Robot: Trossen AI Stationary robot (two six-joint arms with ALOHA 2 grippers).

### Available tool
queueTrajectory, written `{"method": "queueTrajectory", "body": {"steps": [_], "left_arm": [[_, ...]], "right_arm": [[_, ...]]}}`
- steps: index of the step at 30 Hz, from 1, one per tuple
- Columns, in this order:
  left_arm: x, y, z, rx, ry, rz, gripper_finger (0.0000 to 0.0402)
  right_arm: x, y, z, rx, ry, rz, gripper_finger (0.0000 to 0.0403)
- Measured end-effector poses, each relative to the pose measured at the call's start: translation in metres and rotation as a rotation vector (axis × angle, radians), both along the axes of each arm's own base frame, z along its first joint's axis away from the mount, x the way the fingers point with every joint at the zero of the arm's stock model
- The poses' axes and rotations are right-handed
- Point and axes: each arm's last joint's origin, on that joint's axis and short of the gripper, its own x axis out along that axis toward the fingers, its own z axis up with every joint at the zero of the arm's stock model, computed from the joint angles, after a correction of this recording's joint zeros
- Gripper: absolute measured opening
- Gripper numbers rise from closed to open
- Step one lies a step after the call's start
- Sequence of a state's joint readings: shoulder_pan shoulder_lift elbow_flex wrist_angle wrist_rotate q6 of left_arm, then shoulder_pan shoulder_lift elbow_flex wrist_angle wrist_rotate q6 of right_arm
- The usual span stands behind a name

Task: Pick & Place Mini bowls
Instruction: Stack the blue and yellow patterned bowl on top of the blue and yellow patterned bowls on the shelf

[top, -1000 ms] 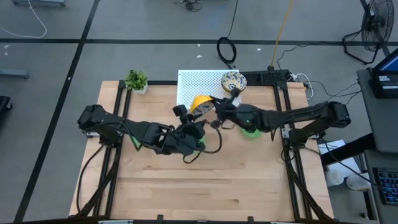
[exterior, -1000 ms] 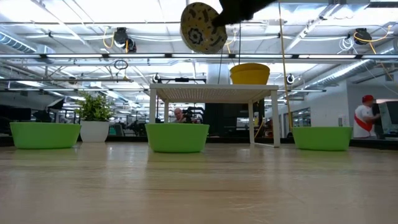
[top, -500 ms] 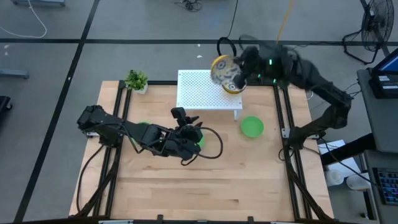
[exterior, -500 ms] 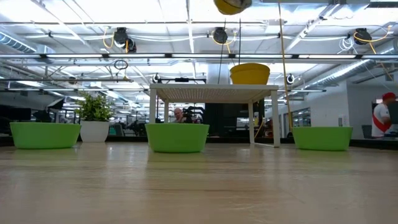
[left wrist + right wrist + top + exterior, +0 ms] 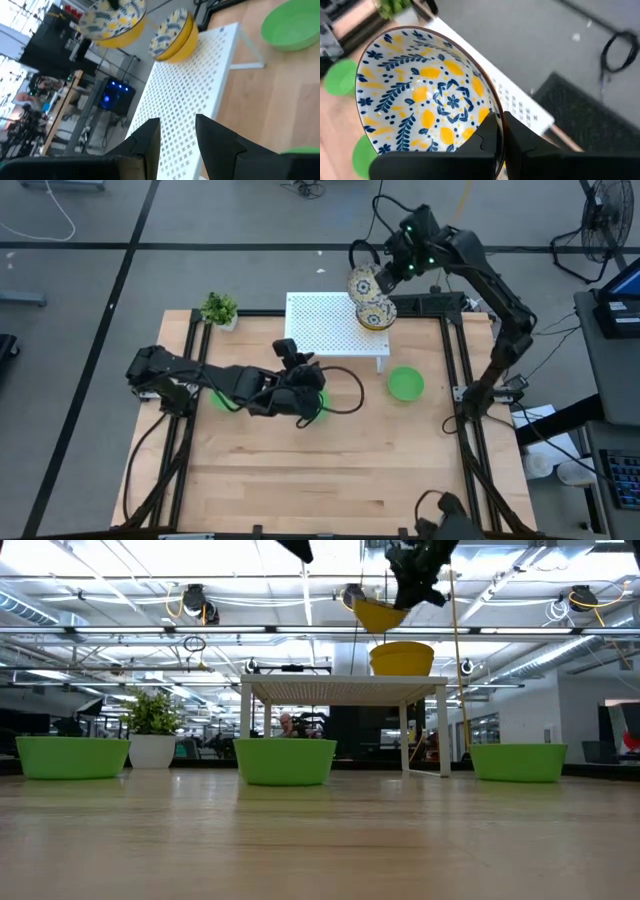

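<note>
A yellow mini bowl with a floral inside [image 5: 377, 314] [image 5: 402, 658] stands on the far right corner of the white perforated rack [image 5: 325, 330]. My right gripper [image 5: 385, 273] is shut on a second floral bowl [image 5: 361, 283] [image 5: 378, 613], which hangs just above the first. Three green mini bowls rest on the table [image 5: 72, 756] [image 5: 285, 761] [image 5: 518, 762]. My left gripper [image 5: 293, 358] [image 5: 177, 135] stands open and holds nothing, over the middle green bowl [image 5: 317, 403], pointing at the rack. My right gripper pinches the floral bowl's rim [image 5: 499, 116], one finger [image 5: 485, 137] inside the bowl and one outside. It comes from above on a slant. The bowl is lifted clear of the rack, tilted, its opening partly up.
A small potted plant [image 5: 219, 309] stands at the table's far left corner. My left arm lies across the left green bowl [image 5: 222, 398]. The right green bowl [image 5: 405, 384] sits in front of the rack's right leg. Cables lie on the floor beyond the far edge.
My right gripper has swung up and toward the far right corner of the rack with the floral bowl. The bowl, then on edge with its inside facing the near side, now hangs bottom-down above the bowl on the rack. My left gripper has edged toward the rack.
</note>
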State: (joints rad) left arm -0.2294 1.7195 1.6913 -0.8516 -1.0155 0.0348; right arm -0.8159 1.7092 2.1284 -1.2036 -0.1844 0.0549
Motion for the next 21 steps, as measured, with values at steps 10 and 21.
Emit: {"method": "queueTrajectory", "body": {"steps": [10, 21], "left_arm": [[-0.001, 0.011, -0.004, -0.066, 0.035, 0.005, 0.0129], [-0.001, 0.011, -0.004, -0.071, 0.031, 0.007, 0.0129]], "right_arm": [[-0.011, -0.01, -0.018, 0.103, 0.129, -0.014, 0.0], [-0.008, -0.006, -0.031, 0.128, 0.219, -0.014, 0.0]]}}
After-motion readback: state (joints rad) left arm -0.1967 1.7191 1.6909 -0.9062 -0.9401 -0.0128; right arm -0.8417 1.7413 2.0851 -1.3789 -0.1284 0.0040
